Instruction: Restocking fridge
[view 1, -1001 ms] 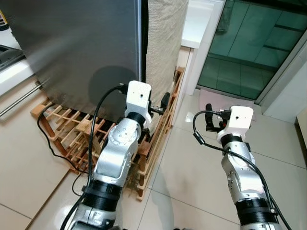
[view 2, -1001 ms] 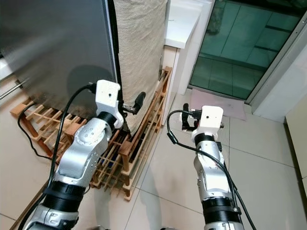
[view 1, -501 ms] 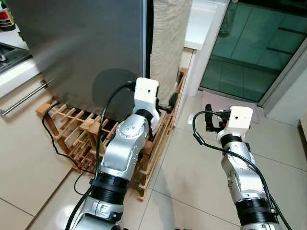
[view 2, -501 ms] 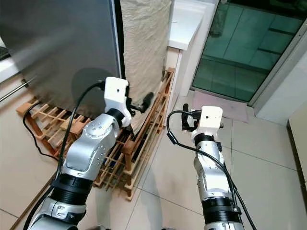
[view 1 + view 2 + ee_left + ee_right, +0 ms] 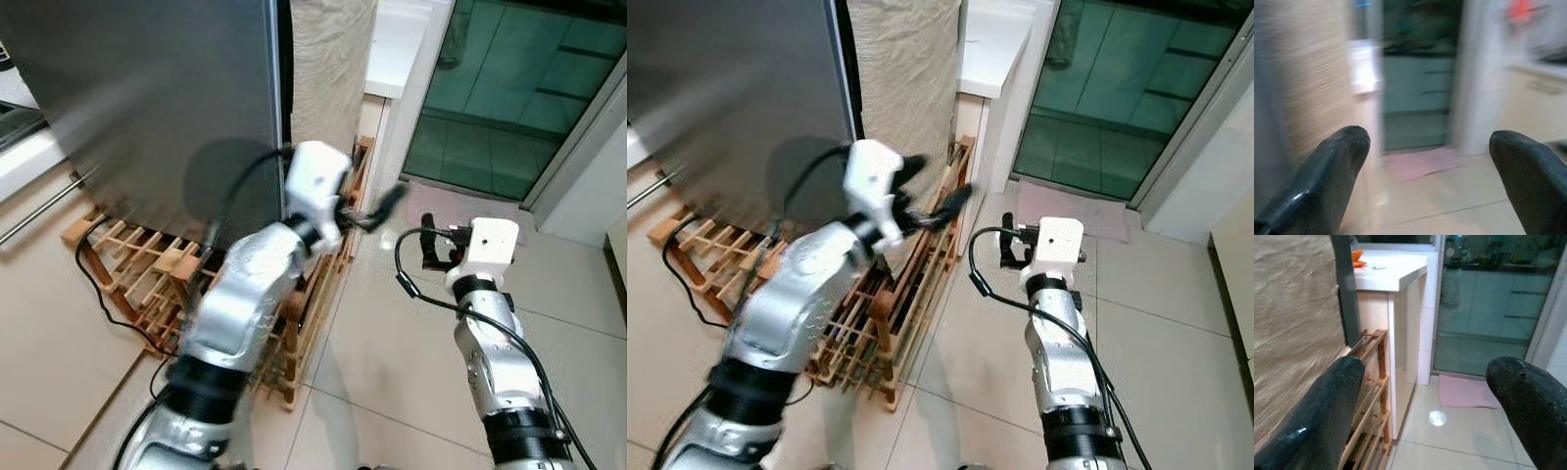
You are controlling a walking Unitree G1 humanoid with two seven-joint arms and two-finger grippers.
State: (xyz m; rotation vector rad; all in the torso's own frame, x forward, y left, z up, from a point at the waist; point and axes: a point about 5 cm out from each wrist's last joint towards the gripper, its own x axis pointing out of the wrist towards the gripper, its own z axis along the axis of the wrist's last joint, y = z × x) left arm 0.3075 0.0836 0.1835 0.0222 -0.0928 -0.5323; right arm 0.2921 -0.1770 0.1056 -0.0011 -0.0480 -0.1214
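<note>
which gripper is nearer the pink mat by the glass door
Right. The right gripper hangs over the tiles just short of the pink mat; the left gripper is out by the wooden rack, farther from it.

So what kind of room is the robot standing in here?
Probably a home kitchen: a tall steel fridge, a white counter beside it, a wooden rack on the tiled floor, and a glass door.

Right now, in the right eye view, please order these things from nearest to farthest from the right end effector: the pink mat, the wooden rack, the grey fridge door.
Measured from the right end effector:
1. Pink mat, on the floor just ahead, by the glass door.
2. Wooden rack, to its left, under the fridge.
3. Grey fridge door, far left.
</note>
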